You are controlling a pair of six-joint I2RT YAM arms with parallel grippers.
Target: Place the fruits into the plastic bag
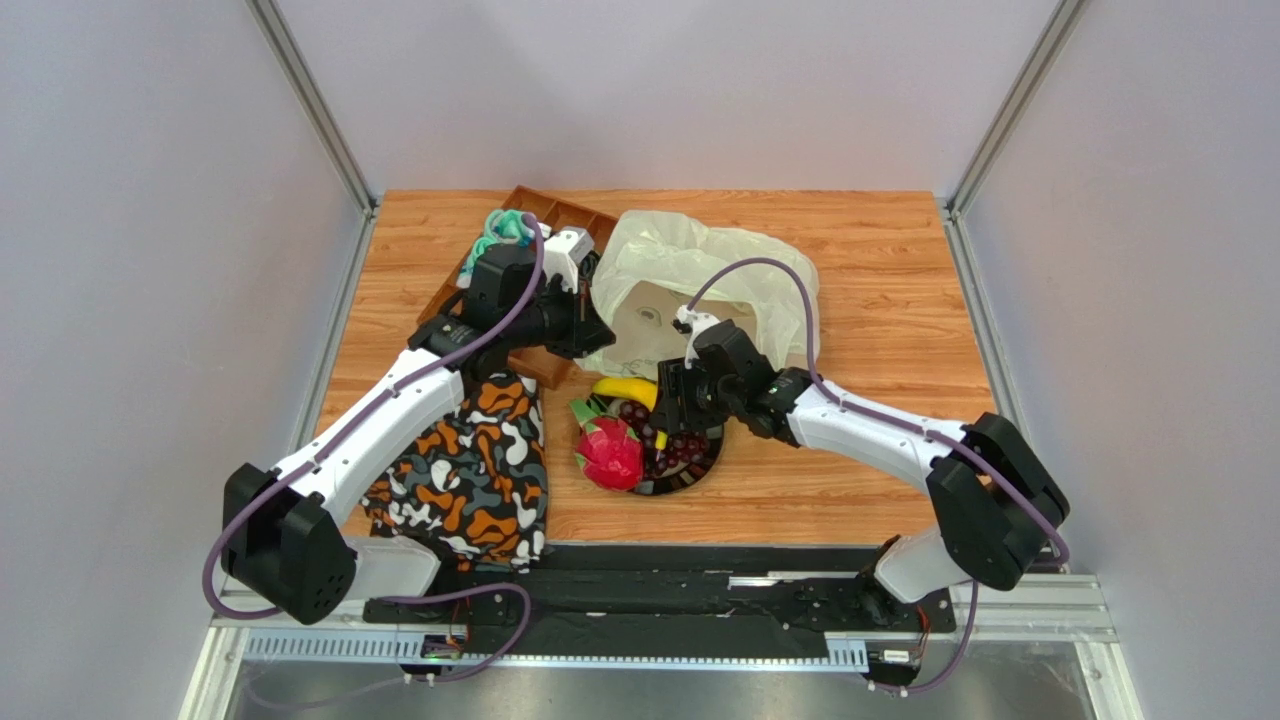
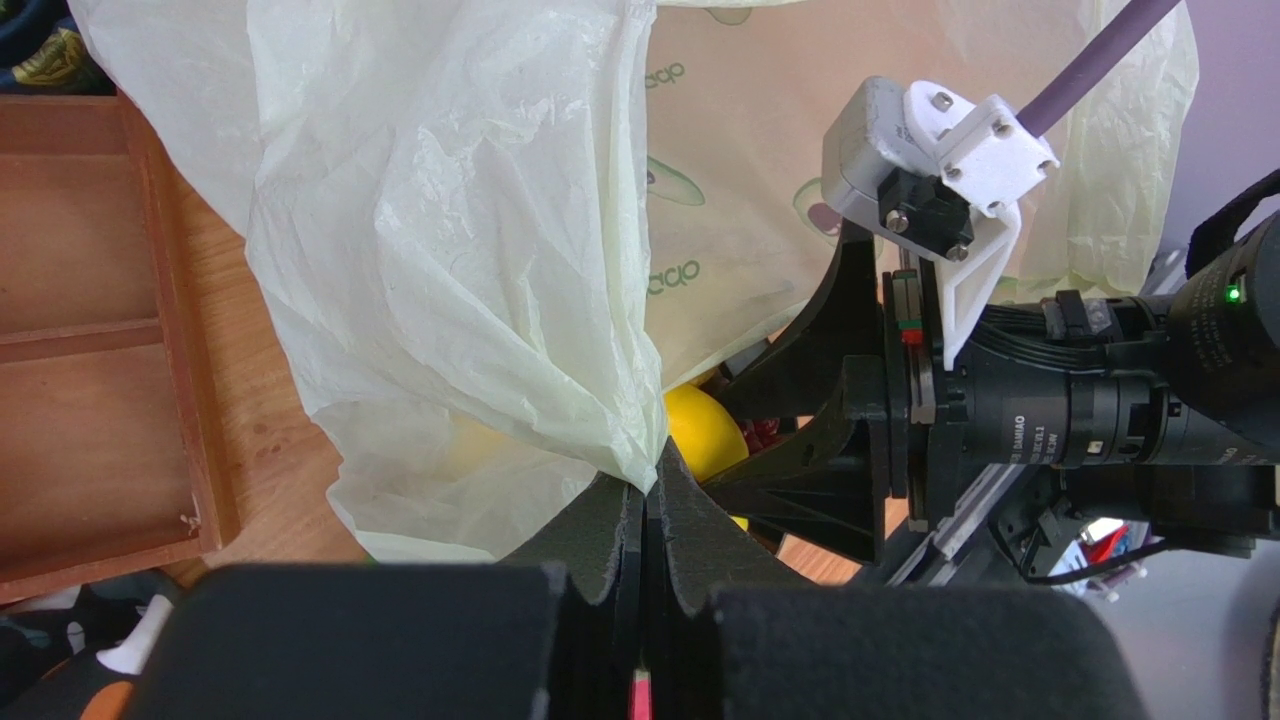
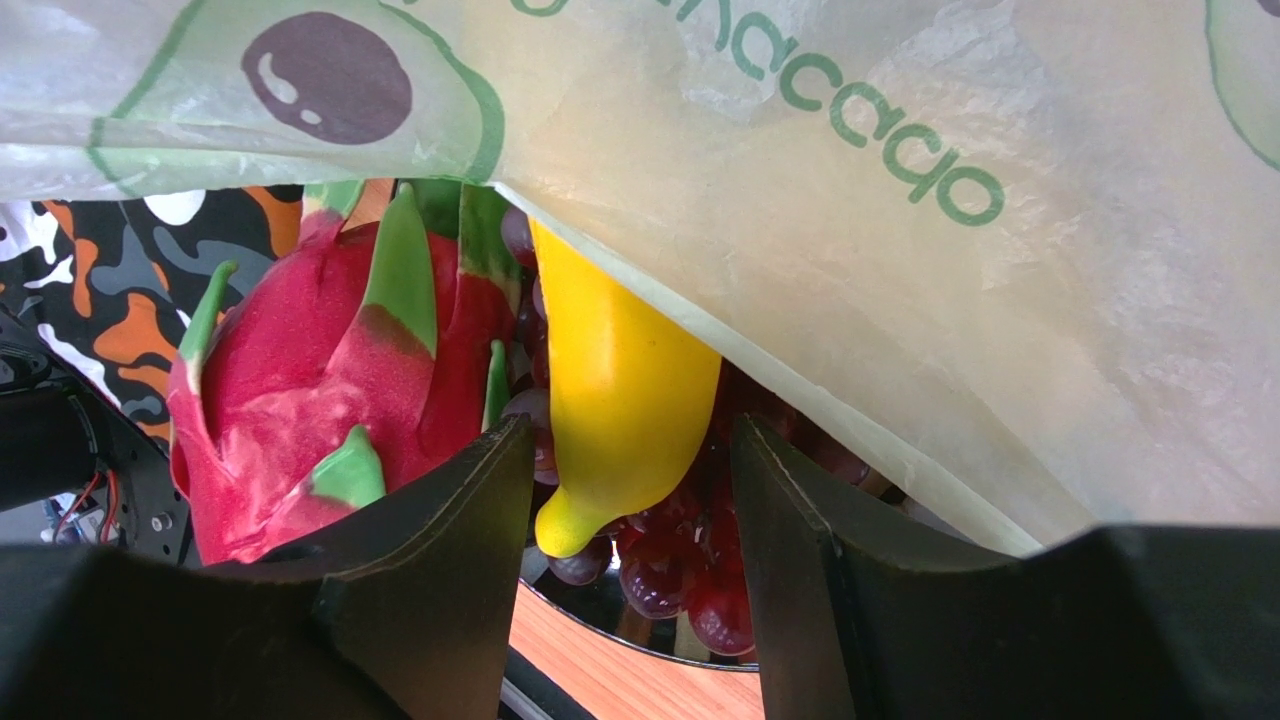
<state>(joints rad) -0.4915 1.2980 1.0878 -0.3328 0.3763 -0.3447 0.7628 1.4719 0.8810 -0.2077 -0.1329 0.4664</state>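
The plastic bag [image 3: 1052, 300] bears green lettering "…acado".

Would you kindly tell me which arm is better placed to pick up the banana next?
The right, probably: the right gripper is open with the banana between its fingers, whereas the left gripper is shut on the plastic bag.

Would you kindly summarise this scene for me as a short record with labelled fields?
Left gripper: shut on a fold of the plastic bag
Right gripper: open, straddling the banana tip
Fruit: banana, dragon fruit, grape bunch in a dark bowl, not yet bagged
Nearby: patterned cloth, wooden tray
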